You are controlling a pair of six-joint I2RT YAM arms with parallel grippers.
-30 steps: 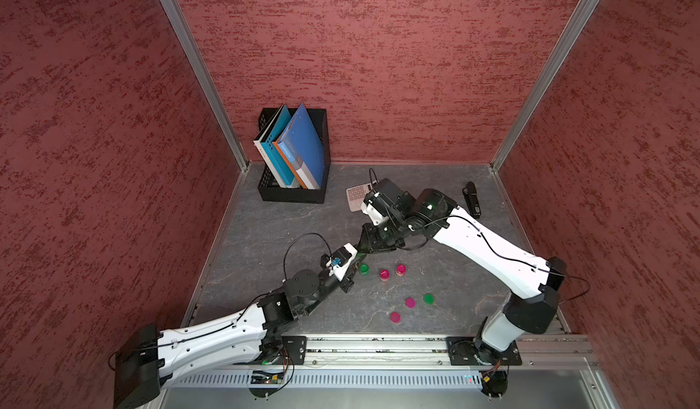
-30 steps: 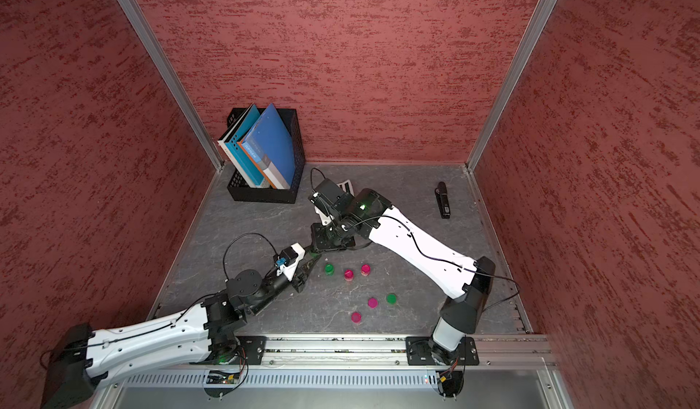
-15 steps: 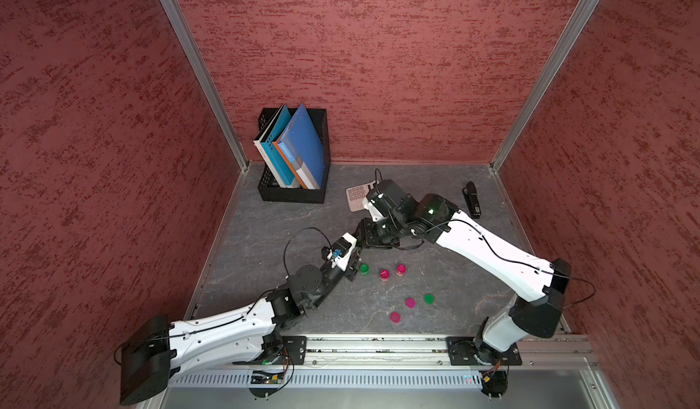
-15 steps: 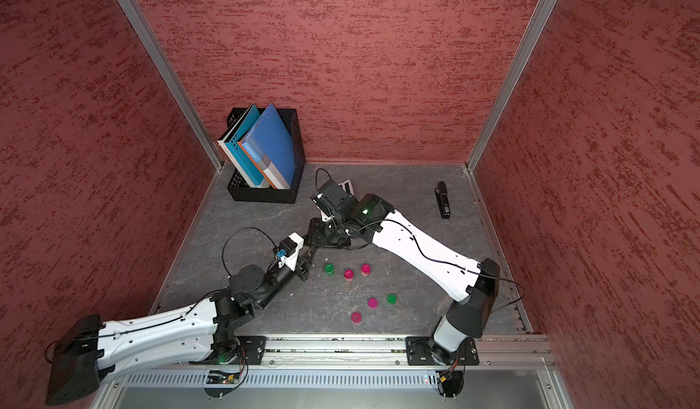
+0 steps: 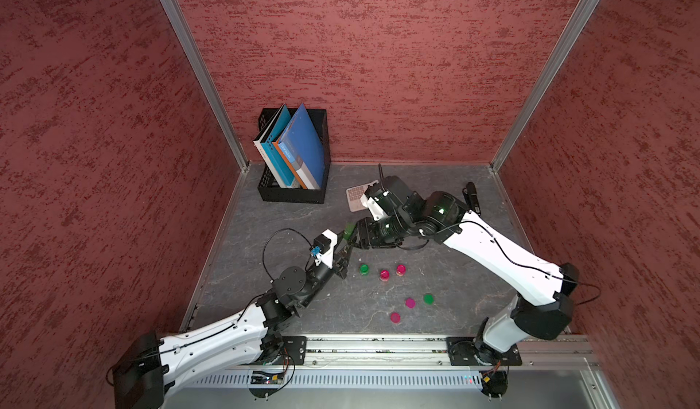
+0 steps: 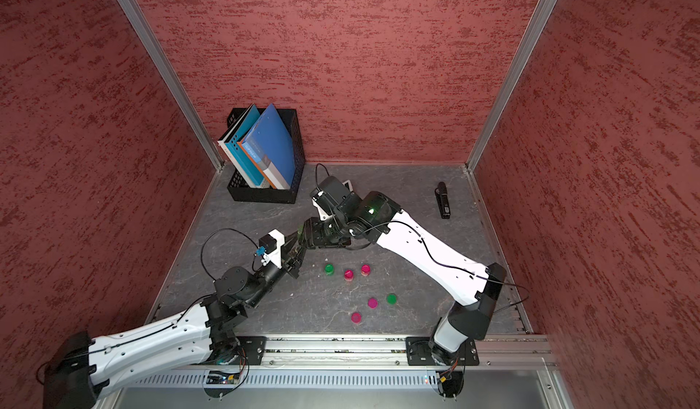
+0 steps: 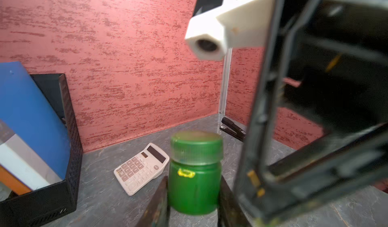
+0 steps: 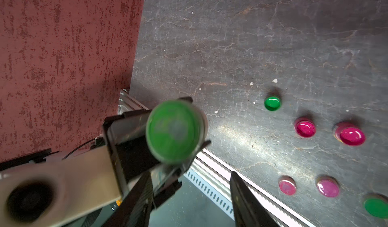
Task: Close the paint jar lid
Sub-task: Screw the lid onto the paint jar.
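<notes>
Paint jar (image 7: 194, 186), one capped, left end effector (image 7: 193, 202) clamping; right end effector (image 8: 191, 174) parted, empty.

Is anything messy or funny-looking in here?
Yes. Three small jars seem to stand open with wet paint showing, and three loose lids lie apart from them. The green jar held by the left gripper is capped, but its lid has a grey smudge on top.
</notes>
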